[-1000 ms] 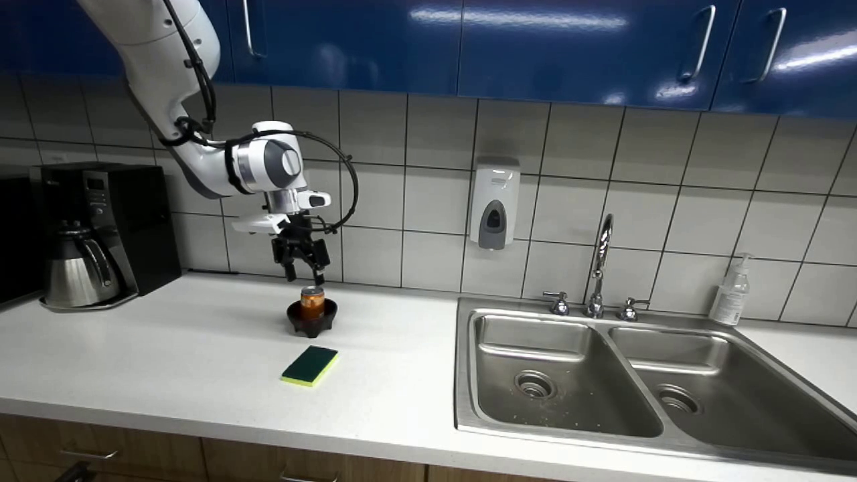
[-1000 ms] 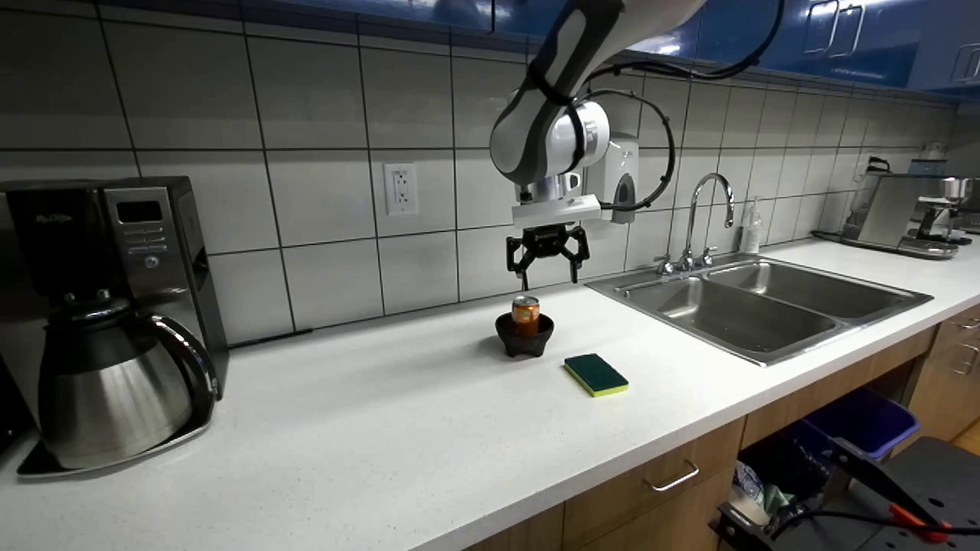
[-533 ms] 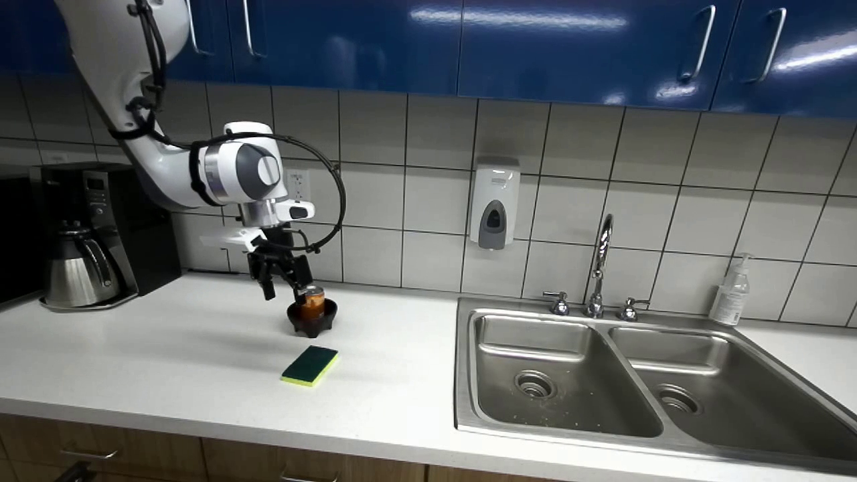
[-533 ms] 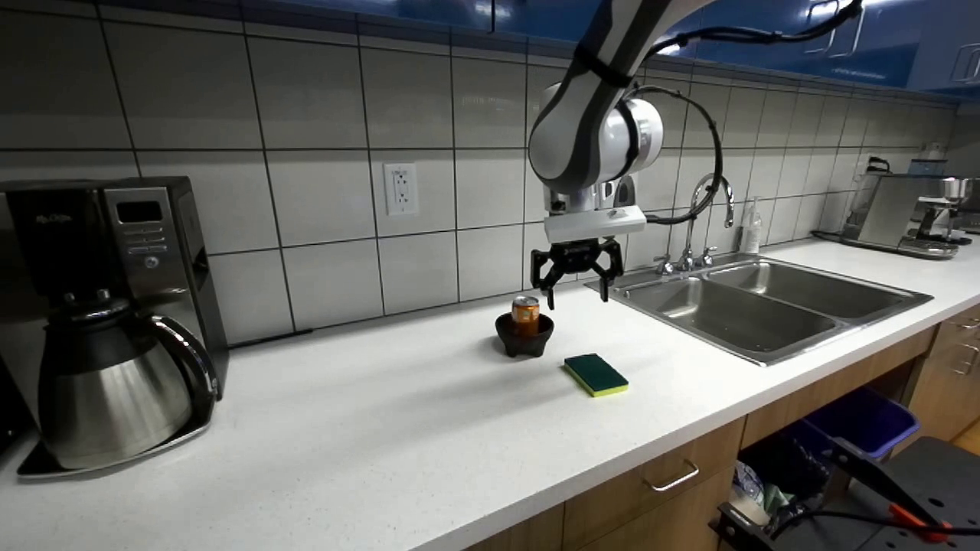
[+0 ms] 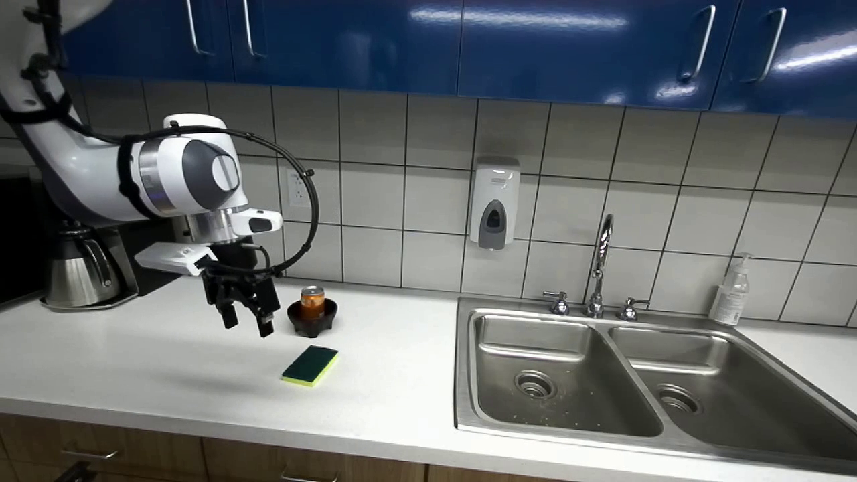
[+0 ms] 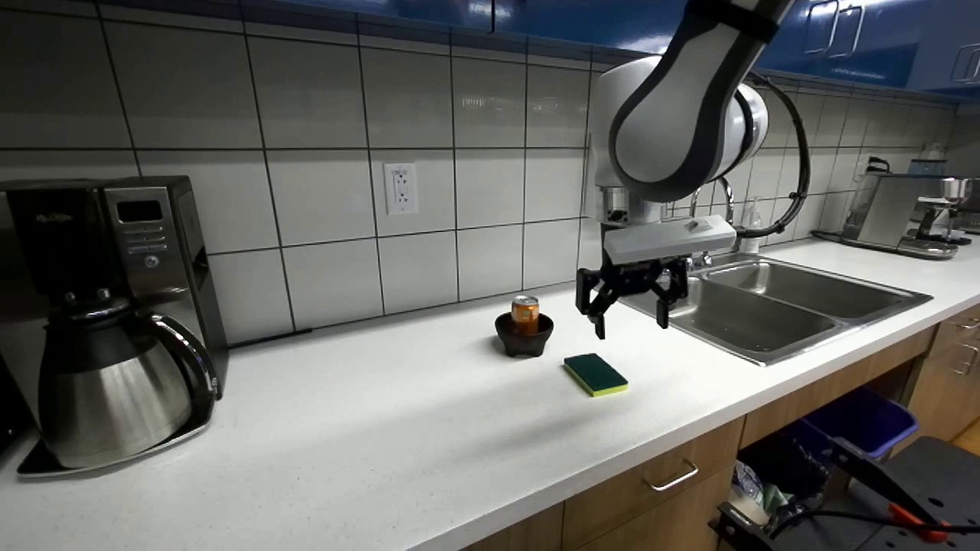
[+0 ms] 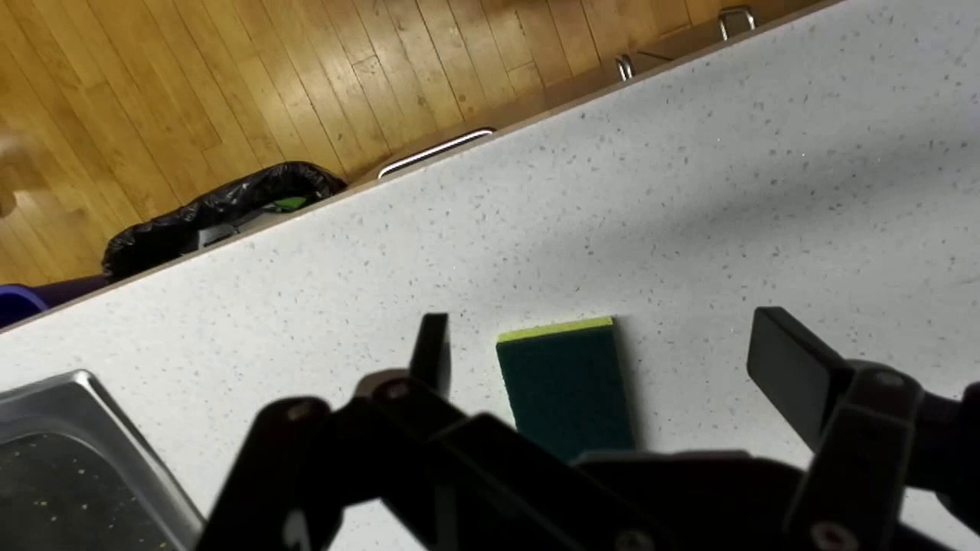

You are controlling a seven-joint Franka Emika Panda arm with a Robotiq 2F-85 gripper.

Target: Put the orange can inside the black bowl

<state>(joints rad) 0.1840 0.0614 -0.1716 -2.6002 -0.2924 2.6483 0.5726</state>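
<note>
The orange can stands upright inside the black bowl in both exterior views, its silvery top above the rim. The bowl stands on its short feet on the white counter near the tiled wall. My gripper is open with nothing between its fingers. It hangs above the counter, apart from the bowl and can, off toward the counter's front. In the wrist view the gripper has its fingers wide apart; the can and bowl are out of that view.
A green and yellow sponge lies in front of the bowl; in the wrist view the sponge shows below the fingers. A coffee maker with steel carafe stands at one end. A steel sink is set into the counter.
My open gripper has moved from above the can away from the wall, toward the counter's front. The can, bowl and sponge have not moved.
</note>
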